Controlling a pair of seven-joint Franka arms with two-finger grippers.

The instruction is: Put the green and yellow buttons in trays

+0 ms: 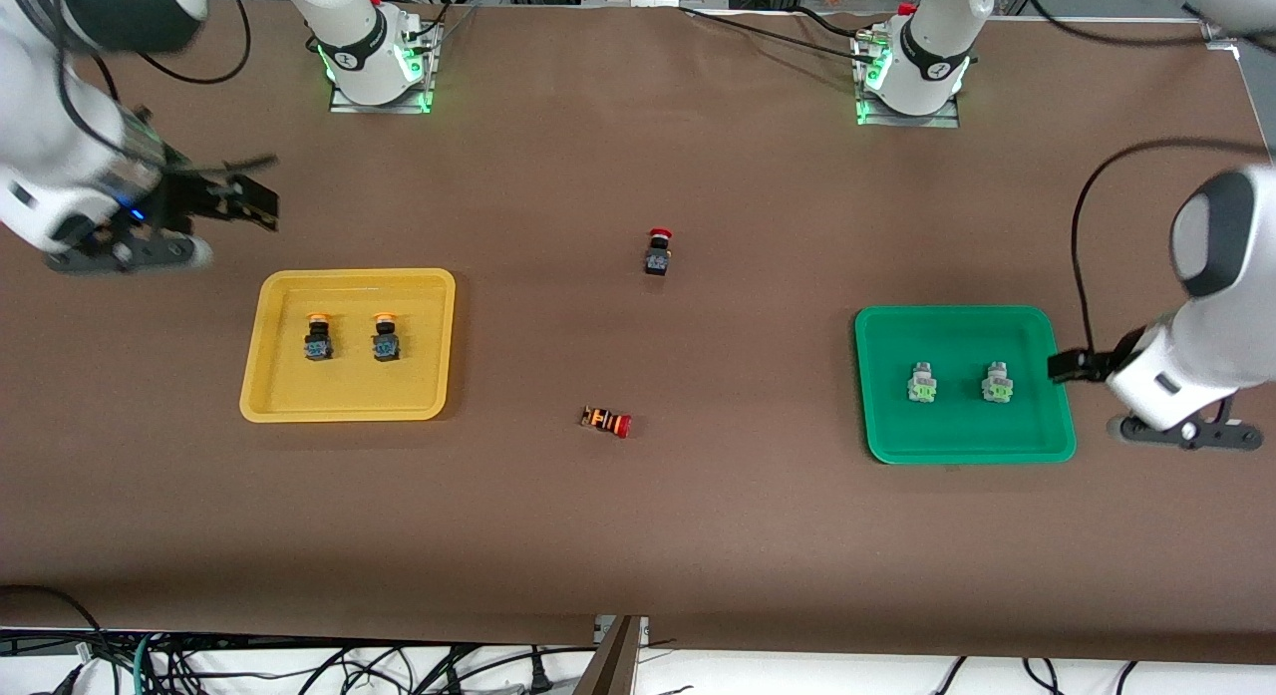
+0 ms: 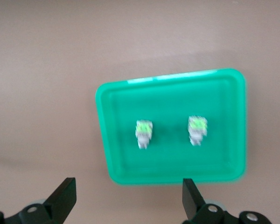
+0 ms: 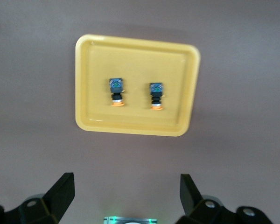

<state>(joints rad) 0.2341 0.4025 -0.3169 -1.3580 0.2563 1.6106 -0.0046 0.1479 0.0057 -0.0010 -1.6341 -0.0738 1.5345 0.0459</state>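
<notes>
Two black-bodied buttons with yellow-orange caps (image 1: 317, 338) (image 1: 386, 338) lie side by side in the yellow tray (image 1: 349, 396). Two pale grey buttons with green parts (image 1: 922, 383) (image 1: 997, 383) lie in the green tray (image 1: 962, 436). My right gripper (image 1: 254, 201) is open and empty, up over bare table beside the yellow tray. Its wrist view shows the yellow tray (image 3: 135, 51) with both buttons (image 3: 115, 92) (image 3: 156, 95), apart from the gripper (image 3: 127, 193). My left gripper (image 1: 1062, 366) is open and empty by the green tray's edge. Its wrist view shows the green tray (image 2: 172, 93) with both buttons (image 2: 144, 133) (image 2: 197, 129), apart from the gripper (image 2: 129, 198).
A black-bodied switch with a red cap (image 1: 658, 251) stands on the table between the trays. An orange-striped switch with a red cap (image 1: 606, 421) lies nearer to the front camera. The arm bases (image 1: 374, 52) (image 1: 912, 67) stand along the table's back edge.
</notes>
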